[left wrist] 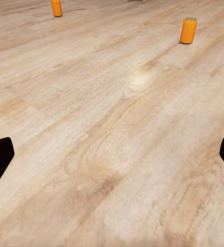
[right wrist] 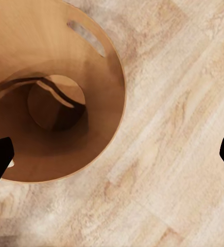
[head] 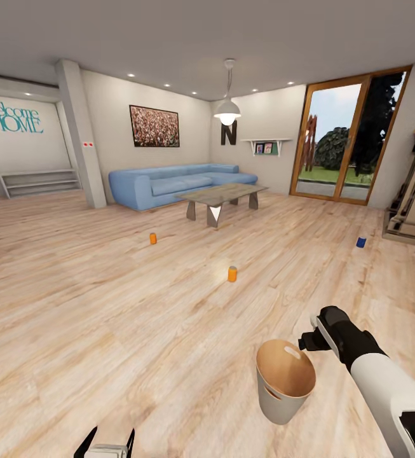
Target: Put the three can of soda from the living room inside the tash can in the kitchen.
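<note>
Right pincer [head: 310,340] with fingers spread apart, clamped on nothing, poised at the 1 o'clock edge of the bin [head: 277,401]; whether touching the rim, cannot tell. Left pincer [head: 110,440] likewise spread and empty, high over bare floor [head: 74,305]. Bin at about 5 o'clock in the head view, mouth open upward, brown inside, nothing in it, handle slot on its far side.

All three cans upright on the floor, well apart: nearer orange can [head: 232,273] at 12 o'clock, farther orange can [head: 153,238] at 11 o'clock, blue can [head: 361,242] at 1 o'clock. Beyond them, a grey tabletop [head: 223,193] and a blue sofa [head: 169,184].

Probably light, thin-walled and smooth, so easy to tip or dent. Best taken around the middle of the side wall, fingers square on opposite sides, squeeze kept gentle. Nearer orange can judged the handiest first pick for the left side
</note>
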Tool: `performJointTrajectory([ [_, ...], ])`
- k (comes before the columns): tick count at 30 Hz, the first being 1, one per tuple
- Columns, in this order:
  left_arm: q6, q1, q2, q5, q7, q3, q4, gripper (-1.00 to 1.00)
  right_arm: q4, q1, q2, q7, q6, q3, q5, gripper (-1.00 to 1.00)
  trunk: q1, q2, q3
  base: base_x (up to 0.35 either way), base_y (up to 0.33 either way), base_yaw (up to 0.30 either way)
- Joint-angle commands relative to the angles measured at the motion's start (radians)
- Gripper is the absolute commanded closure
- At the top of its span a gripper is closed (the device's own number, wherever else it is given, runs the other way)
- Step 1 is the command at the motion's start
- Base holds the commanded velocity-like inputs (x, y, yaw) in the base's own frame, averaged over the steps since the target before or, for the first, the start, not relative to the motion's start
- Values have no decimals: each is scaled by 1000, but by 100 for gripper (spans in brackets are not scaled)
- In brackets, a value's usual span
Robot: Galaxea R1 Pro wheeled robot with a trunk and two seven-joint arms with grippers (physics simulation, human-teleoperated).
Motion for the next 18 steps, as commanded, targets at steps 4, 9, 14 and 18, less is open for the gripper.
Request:
performJointTrajectory([
  [4, -2, 0, 0, 1, 1, -1, -4, -100, 0, 0, 0, 0, 0, 0, 0, -100, 0, 0, 0, 0, 0, 0],
  [9, -2, 1, 0, 1, 0, 0, -9, -100, 0, 0, 0, 0, 0, 0, 0, -100, 0, 0, 0, 6, 0, 0],
  [14, 1, 1, 0, 0, 1, 2, -10, -100, 0, 0, 0, 0, 0, 0, 0, -100, 0, 0, 0, 134, -35, 0],
  [18, 2, 1, -1, 0, 1, 3, -10, -100, 0, 0, 1, 0, 0, -1, 0, -100, 0, 0, 0, 226, -73, 0],
])
